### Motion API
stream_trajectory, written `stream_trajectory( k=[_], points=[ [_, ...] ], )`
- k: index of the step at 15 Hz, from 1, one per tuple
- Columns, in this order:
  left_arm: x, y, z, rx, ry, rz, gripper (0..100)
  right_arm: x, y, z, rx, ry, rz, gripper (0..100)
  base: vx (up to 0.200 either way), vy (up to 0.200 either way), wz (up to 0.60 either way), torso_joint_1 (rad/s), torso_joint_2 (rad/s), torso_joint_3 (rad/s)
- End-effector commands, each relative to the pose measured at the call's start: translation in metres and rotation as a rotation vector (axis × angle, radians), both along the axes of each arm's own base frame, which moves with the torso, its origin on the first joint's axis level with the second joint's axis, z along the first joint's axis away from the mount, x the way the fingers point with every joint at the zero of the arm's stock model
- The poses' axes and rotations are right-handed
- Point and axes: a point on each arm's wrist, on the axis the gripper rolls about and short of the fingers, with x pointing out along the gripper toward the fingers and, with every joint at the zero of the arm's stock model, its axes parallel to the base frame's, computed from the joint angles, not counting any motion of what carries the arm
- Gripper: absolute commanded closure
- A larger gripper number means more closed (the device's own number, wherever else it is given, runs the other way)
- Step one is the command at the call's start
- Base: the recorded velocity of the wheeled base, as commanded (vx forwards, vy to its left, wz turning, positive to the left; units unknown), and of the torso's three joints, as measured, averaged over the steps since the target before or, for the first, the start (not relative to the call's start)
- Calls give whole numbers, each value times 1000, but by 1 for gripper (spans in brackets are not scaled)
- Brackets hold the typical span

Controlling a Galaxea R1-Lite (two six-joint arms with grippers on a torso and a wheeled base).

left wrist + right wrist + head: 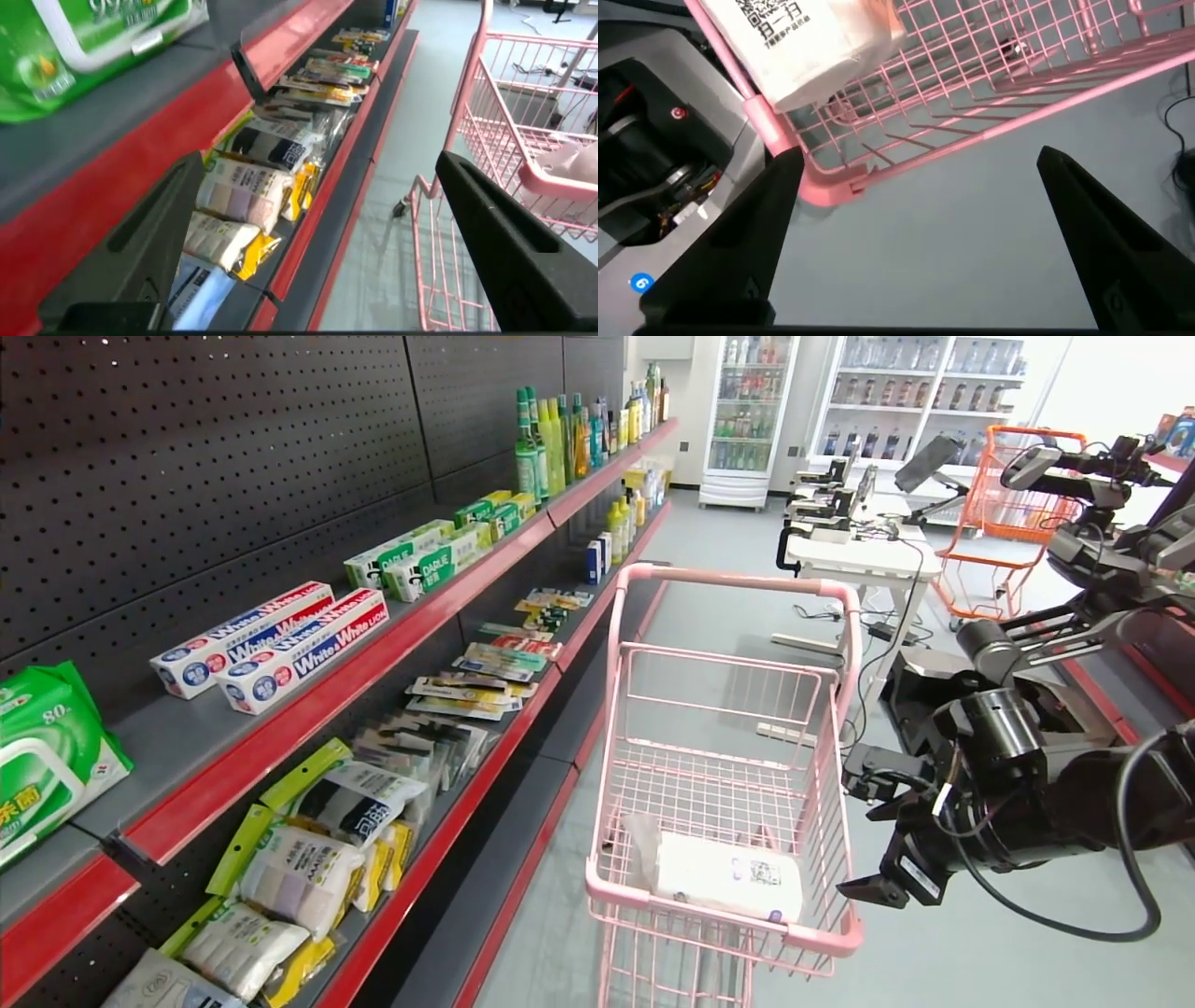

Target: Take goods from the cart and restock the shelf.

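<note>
While the right gripper hangs released, jaws spread wide, it sits just outside the wire wall of the pink cart, at 3 o'clock of the basket. The white pack lies inside at the basket's 6 o'clock end, close against the near rim.

To reach it, the gripper must clear that wall from above. A low approach would likely catch a fingertip in the mesh or shove the cart, which probably rolls easily, carrying the pack out of reach. The pack looks soft and film-wrapped, so a shallow pinch could slip and a hard one could crush it.

The left gripper is likewise released, near the red edge of the shelf at 9 o'clock of the cart. Swinging there, it could knock the crowded sachets off the lower tier.
</note>
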Motion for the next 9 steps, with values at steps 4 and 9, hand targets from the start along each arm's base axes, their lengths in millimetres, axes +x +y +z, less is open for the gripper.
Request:
stream_trajectory(
  k=[4,9],
  points=[
    [0,0,0,0,1,1,0,-2,-8,14,-5,-50,-32,0,0,0,0,-183,428,244],
    [0,0,0,0,1,1,0,-1,0,23,88,-70,14,0,0,0,0,-26,56,35]
  ],
)
